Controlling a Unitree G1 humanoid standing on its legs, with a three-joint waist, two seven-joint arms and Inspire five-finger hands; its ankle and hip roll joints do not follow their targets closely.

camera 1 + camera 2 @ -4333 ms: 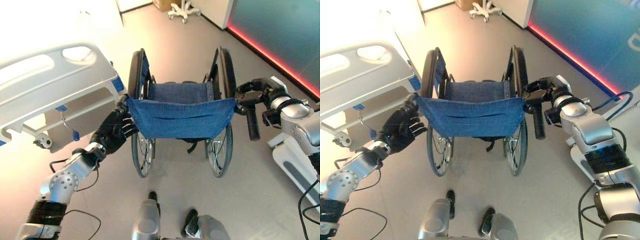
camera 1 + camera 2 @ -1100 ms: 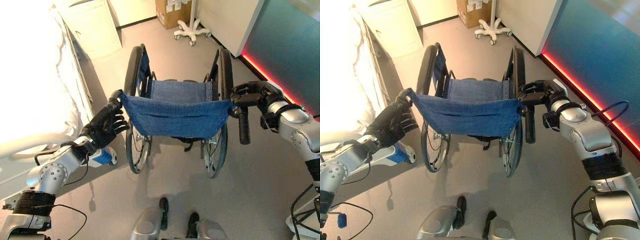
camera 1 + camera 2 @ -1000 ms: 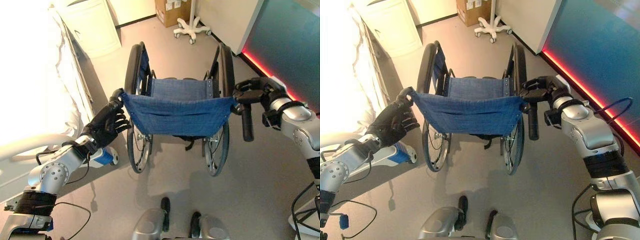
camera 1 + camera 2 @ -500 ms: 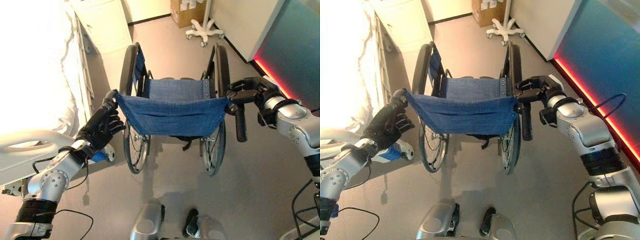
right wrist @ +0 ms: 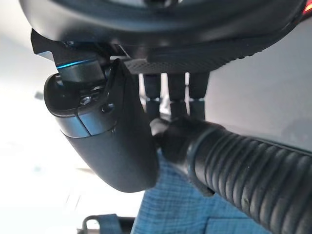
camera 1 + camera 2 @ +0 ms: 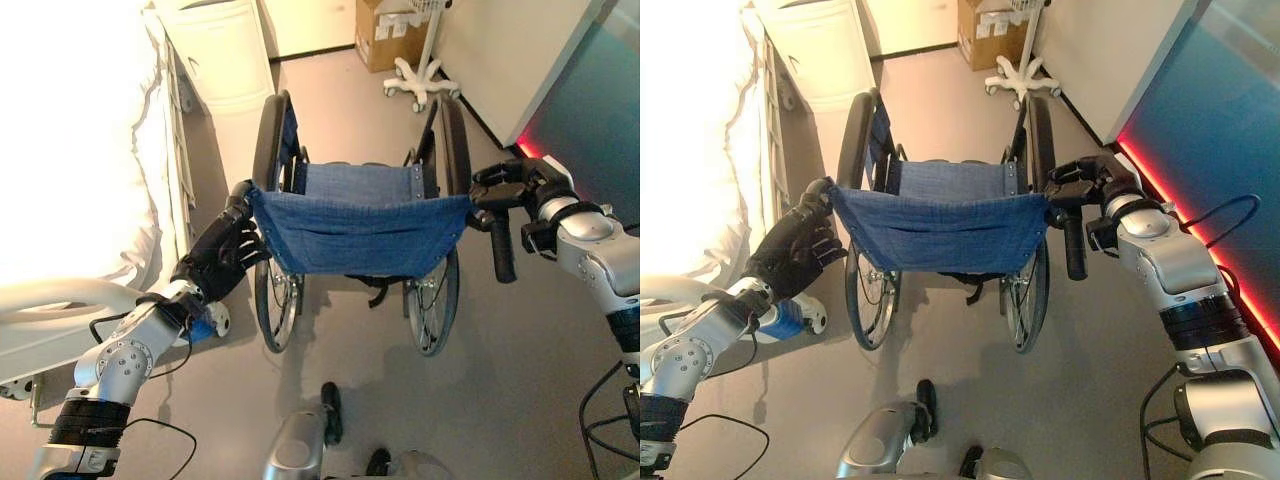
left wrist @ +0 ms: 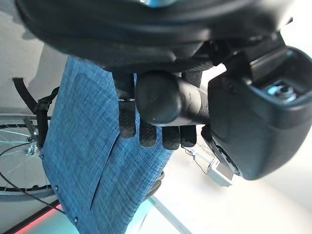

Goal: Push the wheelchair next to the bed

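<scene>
- Left eye view: the wheelchair (image 6: 360, 230) stands in front of the robot with its blue backrest (image 6: 360, 232) facing it, and the bed (image 6: 80, 190) runs along the chair's left side, just beside the left wheel. The left hand (image 6: 222, 262) is curled round the left push handle (image 6: 240, 192) at the backrest's left corner. The right hand (image 6: 520, 185) is closed on the frame at the backrest's right corner, and the ribbed right push handle (image 6: 500, 250) hangs down just below it.
- Right eye view: the same hold shows from both sides, the left hand (image 6: 795, 250) clamped at one top corner of the backrest and the right hand (image 6: 1095, 185) at the other. Beyond the hands, past the chair, a white cabinet (image 6: 820, 50), a cardboard box (image 6: 985, 30) and a white wheeled stand base (image 6: 1025, 70) sit on the floor.
- Left wrist view: the fingers (image 7: 146, 131) wrap over the round black handle end (image 7: 168, 97), thumb closed against it, with blue fabric right behind them.
- Right wrist view: the fingers (image 5: 178, 97) reach to the top of the ribbed grip (image 5: 243, 161), thumb (image 5: 112, 131) curled beside it, gripping it there.
</scene>
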